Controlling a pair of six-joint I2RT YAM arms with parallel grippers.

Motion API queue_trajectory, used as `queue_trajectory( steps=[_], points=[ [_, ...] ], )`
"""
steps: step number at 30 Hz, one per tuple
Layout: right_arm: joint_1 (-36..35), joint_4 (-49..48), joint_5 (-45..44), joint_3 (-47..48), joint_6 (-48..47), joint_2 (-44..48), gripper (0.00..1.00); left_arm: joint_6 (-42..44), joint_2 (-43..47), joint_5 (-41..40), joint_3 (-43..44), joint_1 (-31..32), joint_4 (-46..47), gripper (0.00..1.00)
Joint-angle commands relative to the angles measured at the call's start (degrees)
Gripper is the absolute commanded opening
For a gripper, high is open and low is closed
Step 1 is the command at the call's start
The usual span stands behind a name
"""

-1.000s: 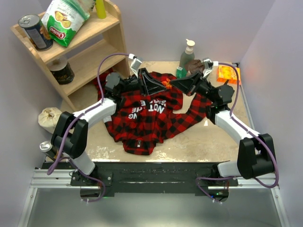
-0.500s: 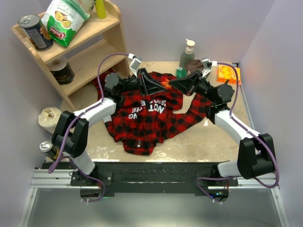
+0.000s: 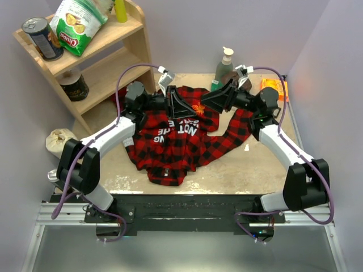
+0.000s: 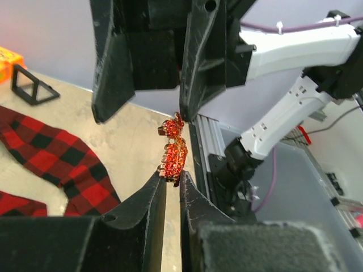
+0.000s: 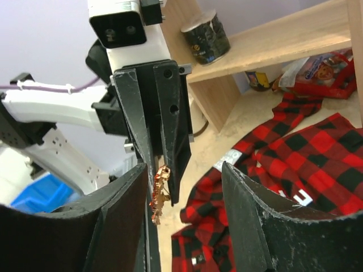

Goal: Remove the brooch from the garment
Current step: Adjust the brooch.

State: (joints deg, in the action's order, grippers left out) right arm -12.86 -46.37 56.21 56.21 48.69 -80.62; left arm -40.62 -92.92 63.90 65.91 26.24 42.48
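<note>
Inspecting brooch (image 4: pixel 172 153): it is hanging mid-air above garment (image 3: pixel 210 144), apparently detached. L hand (image 4: pixel 172 177) is pinching one end, jaws narrow; R hand (image 5: pixel 184 170) is standing wide, holding nothing. I'm judging it light, stiff, spiky, slip-prone; mid-body grip preferable.

**Shirt across the table's middle, brooch held above its far part**

The shirt (image 3: pixel 181 141) lies spread from near the far edge of the table (image 3: pixel 244 164) toward the near edge, with one sleeve running out toward the right edge. Above its far part is the brooch (image 4: pixel 173 150), pinched at the tips of the left gripper (image 4: pixel 172 180), which reaches in from the left. The right gripper (image 5: pixel 184 170) faces it from the right, one finger on either side of the brooch (whether they touch it cannot be told). A pump bottle (image 3: pixel 224 62) stands at the far edge, right of the middle, and a packet (image 3: pixel 273 88) lies in the far right corner. A shelf unit (image 3: pixel 113 54) stands at the far left corner, with a can (image 3: pixel 42 38) and a chip bag (image 3: pixel 76 22) on top.
</note>
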Motion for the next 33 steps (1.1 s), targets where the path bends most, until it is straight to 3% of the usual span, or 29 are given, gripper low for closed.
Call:
queue_trajectory(
  steps=[1, 3, 6, 7, 11, 12, 14, 15, 16, 19, 21, 23, 24, 28, 33],
  points=[
    [2.49, 7.58, 11.18, 5.57, -5.95, -0.41, 0.58, 12.80, 3.28, 5.26, 4.48, -1.01, -12.83, 0.00],
    [3.28, 12.85, 14.18, 7.33, -9.81, 0.11, 0.58, 19.58, 3.01, 6.76, 7.98, -1.54, -26.17, 0.00],
    [3.46, 33.03, 18.06, 10.22, -27.71, 1.77, 0.57, 38.87, 2.14, 6.33, 13.69, -1.72, -46.29, 0.00],
    [3.37, 43.45, 18.15, 10.94, -37.60, 1.96, 0.57, 42.08, 1.61, 5.72, 15.20, -1.80, -50.52, 0.00],
    [3.28, 53.91, 20.61, 12.26, -47.18, 1.43, 0.56, 57.55, -2.60, 5.19, 23.89, -1.72, -75.17, 0.00],
    [3.28, 56.80, 20.35, 13.74, -53.37, 0.82, 0.56, 62.89, -4.87, 4.75, 27.83, -1.72, -79.18, 0.00],
    [2.59, 72.24, 17.46, 16.73, -62.96, -0.41, 0.54, 69.15, -7.43, 2.48, 32.07, -1.63, -91.35, 0.00],
    [2.23, 78.21, 17.19, 20.05, -73.54, -1.37, 0.53, 73.10, -9.36, 1.76, 35.13, -1.63, -94.39, 0.00],
    [1.71, 88.19, 16.92, 21.39, -77.91, -2.86, 0.52, 75.05, -10.16, 0.97, 36.30, -1.37, -97.03, 0.00],
    [0.65, 98.89, 19.46, 23.69, -88.64, -4.19, 0.46, 80.17, -11.49, -2.28, 38.15, -0.40, -104.70, 0.00],
    [0.56, 98.85, 20.00, 22.64, -89.73, -3.59, 0.42, 82.27, -11.23, -3.43, 37.72, -0.05, -106.99, 0.00],
    [0.21, 91.41, 18.16, 20.54, -84.48, -0.70, 0.40, 84.03, -11.40, -5.79, 38.32, 0.74, -110.04, 0.00],
    [-0.23, 81.19, 13.28, 16.43, -76.37, 1.32, 0.40, 85.52, -11.75, -6.76, 39.29, 1.09, -111.20, 0.00],
    [-3.13, 58.47, 3.40, 4.28, -61.01, 10.82, 0.42, 88.26, -12.37, -10.02, 40.61, 2.94, -115.69, 0.00],
    [-5.06, 61.83, 8.12, 6.63, -59.24, 7.60, 0.36, 89.49, -12.20, -14.06, 40.26, 5.66, -117.80, 0.00]
  ],
)
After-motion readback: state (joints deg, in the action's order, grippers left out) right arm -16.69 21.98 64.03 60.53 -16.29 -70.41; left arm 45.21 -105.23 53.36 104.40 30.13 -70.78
